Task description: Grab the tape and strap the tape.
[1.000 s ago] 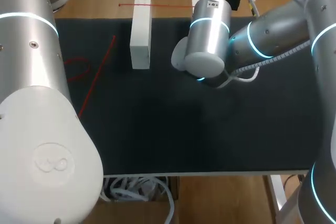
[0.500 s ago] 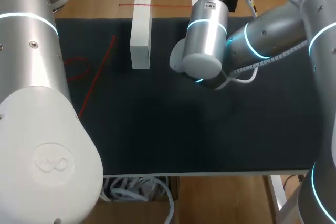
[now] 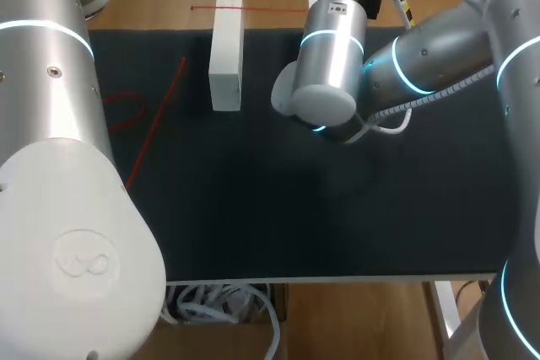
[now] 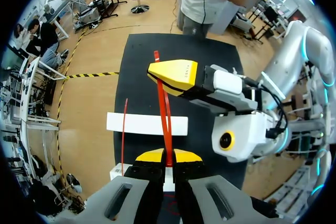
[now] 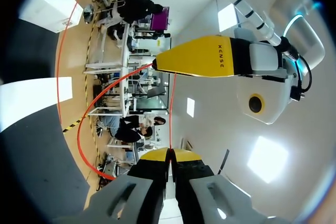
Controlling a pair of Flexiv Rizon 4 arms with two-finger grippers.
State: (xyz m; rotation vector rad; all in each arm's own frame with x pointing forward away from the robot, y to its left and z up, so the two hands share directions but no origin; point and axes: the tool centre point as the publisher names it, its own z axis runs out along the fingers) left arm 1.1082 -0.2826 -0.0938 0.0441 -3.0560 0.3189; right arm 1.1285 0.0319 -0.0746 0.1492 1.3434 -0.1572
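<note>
Above the black-covered counter (image 3: 253, 208), a red tape (image 4: 164, 114) is stretched in the air between the two pincers. In the left wrist view, the left pincer (image 4: 167, 156) has its yellow tips together, clamped on the tape. From there the strand runs straight ahead to the yellow tip of the right pincer (image 4: 173, 75). In the right wrist view, the right pincer (image 5: 169, 156) is likewise clamped on the tape (image 5: 170, 108), which reaches the left pincer (image 5: 202, 62) ahead and then curves away in a long loop. A white block (image 3: 226, 52) lies at the far edge of the counter, left of the right arm (image 3: 337, 56). More red tape (image 3: 156, 124) shows left of the block, beside the left arm (image 3: 51, 124). Whether it rests on the counter cannot be told.
</note>
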